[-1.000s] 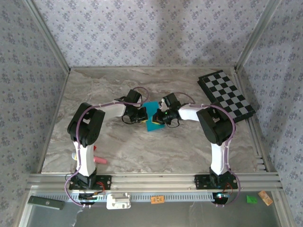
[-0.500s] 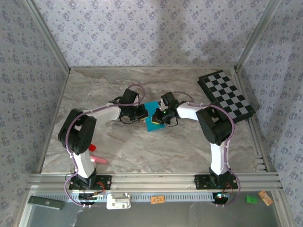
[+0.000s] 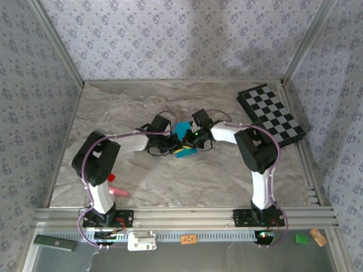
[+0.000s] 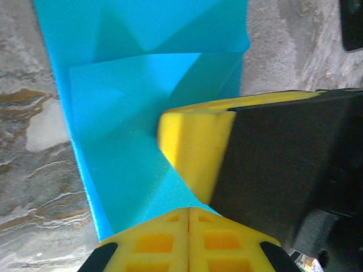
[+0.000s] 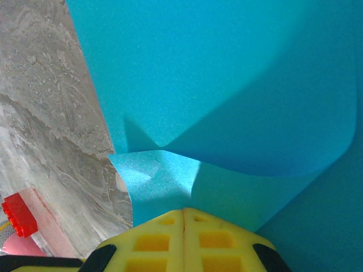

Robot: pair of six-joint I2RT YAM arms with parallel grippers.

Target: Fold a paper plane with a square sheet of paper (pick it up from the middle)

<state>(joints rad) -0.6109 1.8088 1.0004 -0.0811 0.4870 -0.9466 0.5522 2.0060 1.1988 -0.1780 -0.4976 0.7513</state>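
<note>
The square sheet of paper (image 3: 182, 131) is cyan-blue, partly folded with diagonal creases, and lies mid-table between both grippers. In the left wrist view the paper (image 4: 130, 113) shows layered flaps. My left gripper (image 4: 189, 211) is shut, its tips a little above the paper's near part, and the right gripper's yellow finger (image 4: 193, 150) sits just beyond. In the right wrist view a raised flap of the paper (image 5: 164, 175) curls up into my shut right gripper (image 5: 184, 211). From above, the left gripper (image 3: 173, 146) and right gripper (image 3: 190, 141) almost touch over the sheet.
The black-and-white checkered board (image 3: 272, 115) lies at the back right. Small red and pink objects (image 3: 116, 187) sit by the left arm's base, and the red block (image 5: 19, 214) also appears in the right wrist view. Bare marble table (image 3: 170, 181) spreads toward the near edge.
My left gripper has shifted toward the near side and to the right, above the paper's near part. The right gripper has barely moved. The sheet looks much the same between them.
</note>
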